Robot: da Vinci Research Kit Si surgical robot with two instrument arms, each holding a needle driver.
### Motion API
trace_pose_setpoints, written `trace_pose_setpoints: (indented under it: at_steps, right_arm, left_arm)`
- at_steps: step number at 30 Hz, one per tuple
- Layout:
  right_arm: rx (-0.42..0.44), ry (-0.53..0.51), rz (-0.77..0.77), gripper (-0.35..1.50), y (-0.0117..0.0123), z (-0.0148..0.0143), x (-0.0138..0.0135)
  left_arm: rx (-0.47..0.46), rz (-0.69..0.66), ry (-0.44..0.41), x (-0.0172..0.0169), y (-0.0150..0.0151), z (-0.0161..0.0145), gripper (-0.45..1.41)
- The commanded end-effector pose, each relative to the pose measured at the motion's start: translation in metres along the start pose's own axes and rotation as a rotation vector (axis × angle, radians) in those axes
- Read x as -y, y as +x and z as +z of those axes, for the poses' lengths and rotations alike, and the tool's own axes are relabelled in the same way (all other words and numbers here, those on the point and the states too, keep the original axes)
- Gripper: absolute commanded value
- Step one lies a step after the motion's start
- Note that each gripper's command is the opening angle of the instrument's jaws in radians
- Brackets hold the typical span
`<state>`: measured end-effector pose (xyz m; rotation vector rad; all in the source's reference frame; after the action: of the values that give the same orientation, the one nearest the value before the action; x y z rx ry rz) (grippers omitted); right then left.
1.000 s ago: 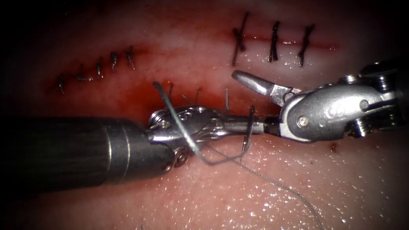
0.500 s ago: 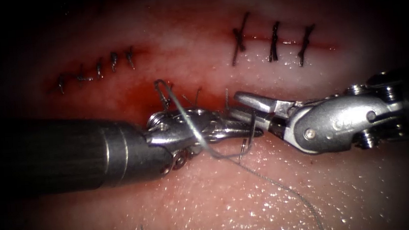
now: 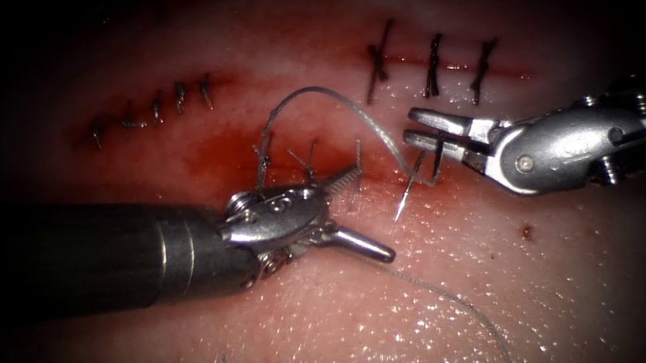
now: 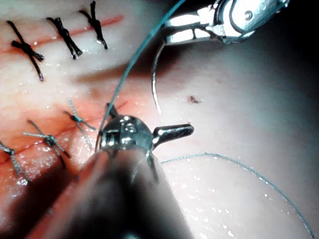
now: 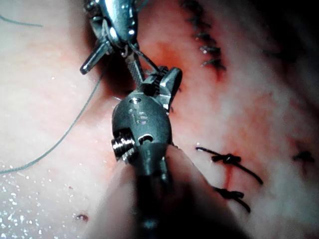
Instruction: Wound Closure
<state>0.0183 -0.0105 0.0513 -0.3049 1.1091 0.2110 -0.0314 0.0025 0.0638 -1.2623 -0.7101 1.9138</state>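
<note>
My right tool [image 3: 410, 125] has its jaws shut on the curved needle [image 3: 408, 190] near its thread end. The needle hangs free above the tissue [image 3: 442, 288] with its tip pointing down, just right of the middle row of stitches [image 3: 309, 155]. In the left wrist view the needle [image 4: 153, 84] curves down from the right tool [image 4: 169, 30]. Thread [image 3: 315, 90] arches from the needle back to the leftmost stitch of that row. My left tool [image 3: 371, 213] lies below the row with its jaws spread wide and nothing in them; the left wrist view shows this tool [image 4: 149, 118] the same way.
Dark finished stitches sit at the upper left [image 3: 153, 107] and upper right [image 3: 434, 66]. Red fluid [image 3: 211, 156] stains the tissue around the middle row. A slack length of thread [image 3: 458, 302] trails over the tissue at the lower right.
The needle passed from the left tool to the right one: the right jaws shut on it, the left jaws opened. The right tool then drew up and right, lifting the thread into an arch.
</note>
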Motion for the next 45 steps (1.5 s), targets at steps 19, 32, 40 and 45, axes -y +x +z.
trace_pose_setpoints:
  at_steps: [19, 32, 40, 45]
  right_arm:
    - [0.051, -0.006, -0.166, -0.35, -0.0089, 0.0055, -0.0009]
    - [0.062, -0.004, -0.287, -0.35, -0.0098, 0.0060, -0.0008]
    - [0.061, -0.010, -0.299, -0.35, -0.0102, 0.0062, -0.0004]
    - [0.061, -0.010, -0.299, -0.35, -0.0102, 0.0063, -0.0004]
  left_arm:
    - [0.092, 0.058, 0.176, 0.0036, -0.0065, 0.0052, 0.66]
    - [0.115, 0.066, 0.171, 0.0024, -0.0073, 0.0058, 0.66]
    - [0.121, 0.084, 0.157, 0.0009, -0.0064, 0.0058, 0.66]
    - [0.121, 0.083, 0.152, 0.0008, -0.0065, 0.0059, 0.66]
